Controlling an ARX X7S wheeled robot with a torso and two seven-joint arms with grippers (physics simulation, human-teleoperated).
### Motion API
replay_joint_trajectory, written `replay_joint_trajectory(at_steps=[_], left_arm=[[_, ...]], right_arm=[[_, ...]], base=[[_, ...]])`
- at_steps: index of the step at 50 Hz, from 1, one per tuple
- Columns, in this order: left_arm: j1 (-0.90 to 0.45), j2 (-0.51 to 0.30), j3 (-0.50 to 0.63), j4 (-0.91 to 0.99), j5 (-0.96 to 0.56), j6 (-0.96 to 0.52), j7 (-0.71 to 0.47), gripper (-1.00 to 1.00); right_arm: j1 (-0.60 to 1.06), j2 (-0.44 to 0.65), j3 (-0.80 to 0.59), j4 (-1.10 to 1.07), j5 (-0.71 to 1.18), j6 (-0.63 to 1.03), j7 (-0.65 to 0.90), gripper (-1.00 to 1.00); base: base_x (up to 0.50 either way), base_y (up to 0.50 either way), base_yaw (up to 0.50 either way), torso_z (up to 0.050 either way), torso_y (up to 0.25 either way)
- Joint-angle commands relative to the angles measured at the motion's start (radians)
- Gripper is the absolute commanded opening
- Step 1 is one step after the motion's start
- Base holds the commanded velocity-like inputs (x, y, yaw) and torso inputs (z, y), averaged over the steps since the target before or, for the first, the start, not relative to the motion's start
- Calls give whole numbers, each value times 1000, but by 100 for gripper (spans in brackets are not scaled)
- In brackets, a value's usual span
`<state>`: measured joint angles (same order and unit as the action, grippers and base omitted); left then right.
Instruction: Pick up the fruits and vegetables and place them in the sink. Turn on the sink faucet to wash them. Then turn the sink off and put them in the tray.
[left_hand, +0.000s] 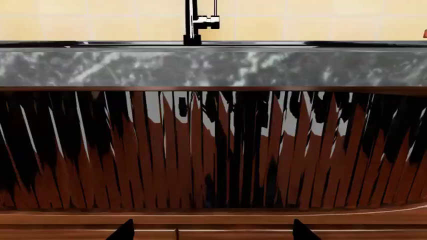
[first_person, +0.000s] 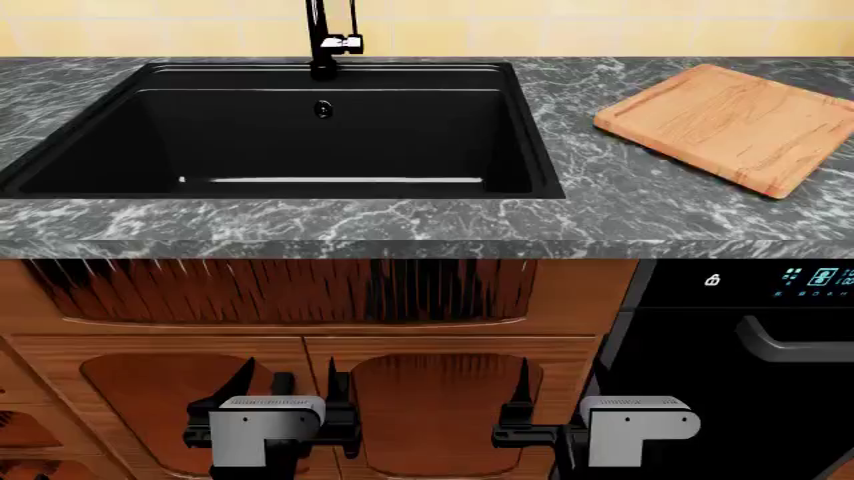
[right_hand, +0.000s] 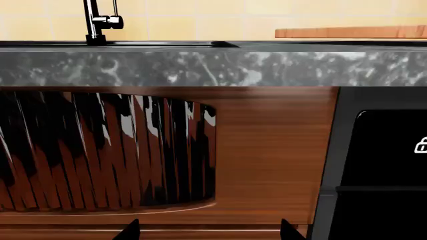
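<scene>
My left jaws and right jaws stand apart, holding nothing; the tray (first_person: 731, 122) lies cornerwise on the counter (first_person: 601, 200).

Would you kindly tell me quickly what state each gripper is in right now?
Left gripper: open, holding nothing, low in front of the cabinet doors.
Right gripper: open, holding nothing, also low.

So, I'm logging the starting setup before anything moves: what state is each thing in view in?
sink: empty, dry
sink faucet: no water running
tray: bare, flat on the counter
left gripper: open, holding nothing, below the counter
right gripper: open, holding nothing, below the counter
</scene>
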<state>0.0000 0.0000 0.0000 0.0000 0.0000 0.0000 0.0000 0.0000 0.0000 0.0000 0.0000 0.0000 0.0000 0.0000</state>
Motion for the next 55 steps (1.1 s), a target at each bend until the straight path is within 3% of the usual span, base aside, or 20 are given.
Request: replay_joint_trajectory(at_steps=[1, 9, 25, 55], left_arm=[[0, -16, 19, 0, -17, 1, -16, 100], [-1, -42, 45, -1, -58, 0, -30, 100], [-7, -70, 81, -5, -84, -4, -53, 100], [-2, -104, 123, -3, -110, 23, -88, 100]], right_arm=[[1, 16, -21, 1, 13, 2, 21, 100], [7, 43, -54, 5, 34, 2, 45, 100], [12, 69, -88, 11, 56, 5, 74, 100], [15, 102, -132, 12, 78, 1, 120, 100]], base=[[0, 0, 0, 0, 0], [0, 22, 0, 0, 0], [0, 500, 0, 0, 0], [0, 500, 0, 50, 0]])
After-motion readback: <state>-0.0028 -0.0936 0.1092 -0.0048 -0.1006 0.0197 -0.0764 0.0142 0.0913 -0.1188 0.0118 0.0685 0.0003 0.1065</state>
